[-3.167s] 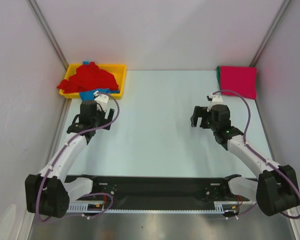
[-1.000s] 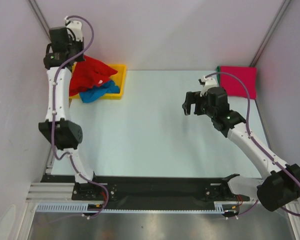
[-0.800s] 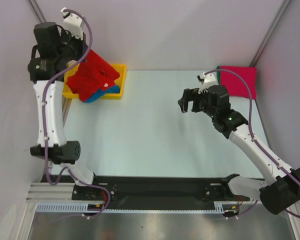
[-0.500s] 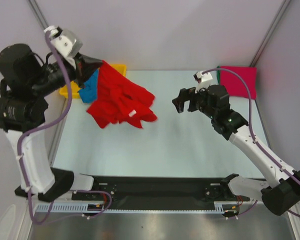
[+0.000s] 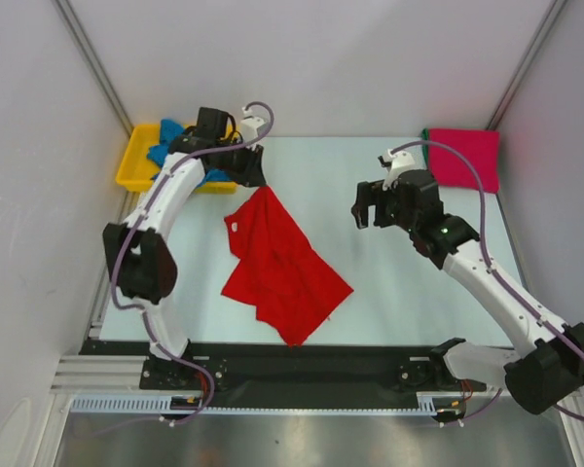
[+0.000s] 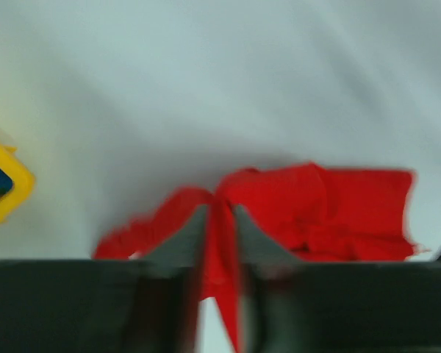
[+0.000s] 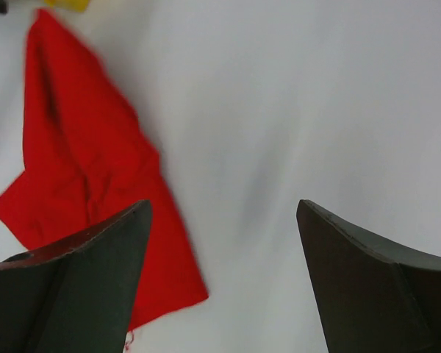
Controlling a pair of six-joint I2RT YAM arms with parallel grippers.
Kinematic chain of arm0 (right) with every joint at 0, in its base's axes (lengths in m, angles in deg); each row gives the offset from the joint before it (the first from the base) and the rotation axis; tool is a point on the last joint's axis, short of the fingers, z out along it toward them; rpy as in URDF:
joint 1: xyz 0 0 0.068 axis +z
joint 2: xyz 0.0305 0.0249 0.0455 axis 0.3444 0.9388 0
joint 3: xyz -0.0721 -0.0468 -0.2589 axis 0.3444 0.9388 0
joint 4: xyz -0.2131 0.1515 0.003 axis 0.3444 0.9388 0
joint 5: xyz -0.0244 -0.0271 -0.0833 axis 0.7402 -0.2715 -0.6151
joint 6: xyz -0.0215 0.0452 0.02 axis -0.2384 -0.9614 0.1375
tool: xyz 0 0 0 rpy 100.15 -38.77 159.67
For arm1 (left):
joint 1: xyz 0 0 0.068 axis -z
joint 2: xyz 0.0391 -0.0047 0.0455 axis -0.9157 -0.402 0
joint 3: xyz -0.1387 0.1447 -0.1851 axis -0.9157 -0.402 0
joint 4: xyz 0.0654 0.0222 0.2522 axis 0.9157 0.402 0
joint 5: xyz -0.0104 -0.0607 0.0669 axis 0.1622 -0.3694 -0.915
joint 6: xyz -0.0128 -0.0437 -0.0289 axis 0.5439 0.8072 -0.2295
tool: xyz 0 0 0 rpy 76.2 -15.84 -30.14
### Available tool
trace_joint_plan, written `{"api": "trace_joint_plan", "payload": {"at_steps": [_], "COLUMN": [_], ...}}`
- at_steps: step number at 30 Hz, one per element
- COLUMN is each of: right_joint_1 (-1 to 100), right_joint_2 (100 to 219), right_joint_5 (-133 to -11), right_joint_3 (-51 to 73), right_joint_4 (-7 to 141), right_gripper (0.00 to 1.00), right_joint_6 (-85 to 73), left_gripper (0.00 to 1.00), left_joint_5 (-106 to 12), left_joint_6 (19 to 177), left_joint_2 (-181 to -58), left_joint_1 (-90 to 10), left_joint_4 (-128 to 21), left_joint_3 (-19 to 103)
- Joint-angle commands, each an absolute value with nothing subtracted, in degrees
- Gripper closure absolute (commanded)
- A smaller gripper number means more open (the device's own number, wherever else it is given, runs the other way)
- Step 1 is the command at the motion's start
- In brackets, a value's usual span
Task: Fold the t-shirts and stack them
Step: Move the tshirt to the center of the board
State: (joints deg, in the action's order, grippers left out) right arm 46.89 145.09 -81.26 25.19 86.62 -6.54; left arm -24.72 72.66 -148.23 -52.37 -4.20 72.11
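Red shirt (image 5: 284, 265) is out of the tray, one far corner pinched in the left gripper (image 5: 254, 171), the rest trailing crumpled and diagonal across the table (image 5: 389, 321) toward the near edge. Left arm rises from its near-left base to a raised elbow, then the forearm reaches far and inward, wrist bent just beside the right end of the yellow tray (image 5: 129, 176). In the left wrist view the fingers (image 6: 193, 234) are narrow, clamped on a bunch of red cloth; the picture is blurred. Blue shirt (image 5: 165, 153) sits in the tray. Right arm stretches from the near-right base diagonally to mid table, right gripper (image 5: 363, 206) turned left toward the red shirt and apart from it. Its jaws stand wide with nothing between them. Pink shirt (image 5: 464, 158) lies folded at the far right corner, a green edge (image 5: 425, 144) showing on its left side.
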Motion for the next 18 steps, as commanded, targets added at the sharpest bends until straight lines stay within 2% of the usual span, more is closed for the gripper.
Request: {"api": "trace_joint_plan", "payload": {"at_steps": [1, 2, 3, 5, 8, 9, 11, 13, 15, 18], "right_joint_1": [50.5, 51.5, 54.4, 57.7, 65.3, 66.5, 69.7, 72.2, 76.0, 78.7], "right_joint_2": [149.0, 150.7, 151.9, 153.7, 158.0, 160.0, 162.6, 166.9, 170.5, 179.1], "right_joint_5": [-82.5, -82.3, -81.4, -81.5, -82.6, -81.1, -78.5, -77.2, -77.1, -76.9], "right_joint_3": [24.6, 24.5, 24.5, 23.9, 22.7, 22.5, 21.4, 20.2, 17.7, 11.2], "right_joint_4": [90.8, 90.7, 90.8, 90.8, 89.7, 89.0, 86.3, 84.2, 83.4, 87.4], "right_gripper": [0.14, 0.16, 0.20, 0.24, 0.33, 0.39, 0.41, 0.37, 0.29, 0.26], "right_joint_6": [-4.9, -4.4, -3.2, -1.9, -0.6, -0.8, -1.6, -0.9, 2.3, 4.9], "left_gripper": [0.58, 0.22, 0.12, 0.00, 0.00, 0.00, 0.00, 0.00, 0.00, 0.00], "left_joint_5": [-28.0, -28.3, -28.4, -26.9, -28.6, -29.0, -32.3, -33.0, -31.0, -32.8], "left_joint_6": [71.3, 70.8, 70.4, 68.9, 69.6, 69.6, 68.8, 68.9, 70.1, 71.7], "left_joint_2": [-152.3, -154.0, -156.3, -154.8, -145.6, -143.4, -138.1, -134.3, -131.6, -128.0], "left_joint_1": [-52.1, -52.1, -52.3, -53.2, -54.9, -56.1, -56.7, -57.8, -60.9, -64.9], "left_joint_4": [-9.3, -7.6, -4.1, -3.3, -9.6, -10.6, -12.3, -13.1, -14.4, -15.4], "left_joint_3": [76.4, 77.9, 80.3, 79.2, 67.5, 61.4, 55.2, 47.0, 40.7, 35.7]}}
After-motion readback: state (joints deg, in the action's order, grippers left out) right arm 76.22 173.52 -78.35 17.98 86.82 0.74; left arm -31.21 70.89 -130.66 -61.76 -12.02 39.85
